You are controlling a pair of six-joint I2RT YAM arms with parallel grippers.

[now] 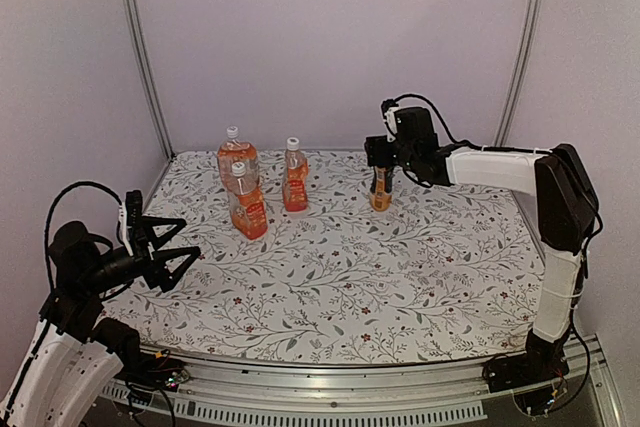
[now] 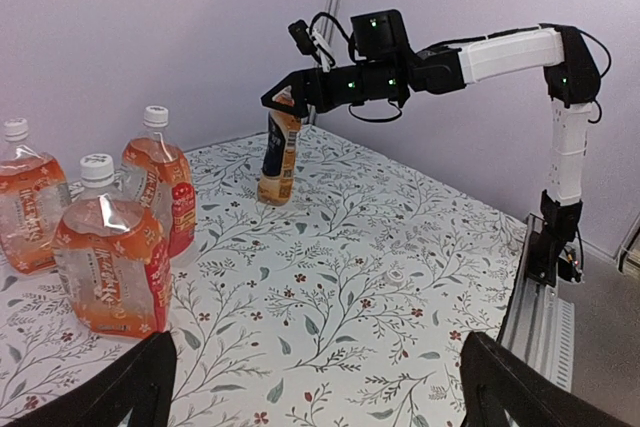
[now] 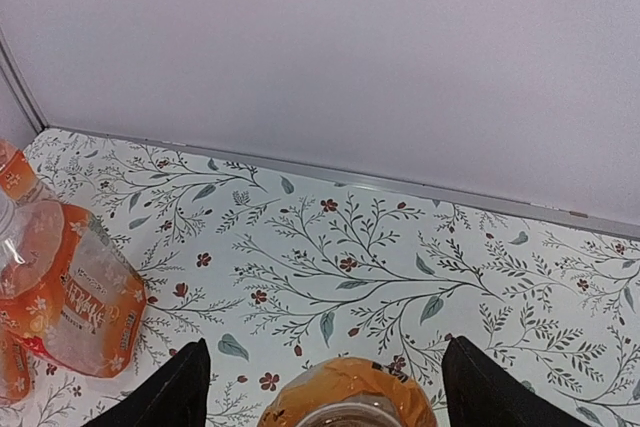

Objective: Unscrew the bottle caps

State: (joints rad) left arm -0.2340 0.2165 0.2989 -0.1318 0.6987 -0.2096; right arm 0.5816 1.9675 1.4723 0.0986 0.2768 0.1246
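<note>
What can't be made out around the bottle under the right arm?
1. Whether the dark-labelled bottle has its cap on: top external and left wrist, right gripper covers the neck.
2. Same bottle's mouth: right wrist, cut off by the bottom edge.
3. Label print on the red-labelled bottles: too small, all views.

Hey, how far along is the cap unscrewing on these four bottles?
Done: nothing clearly. In hand: the right gripper stands open around the top of the dark-labelled bottle; whether its cap is on, I cannot tell. To do: the three red-labelled bottles have their white caps on, and the left gripper hangs open and empty.
</note>
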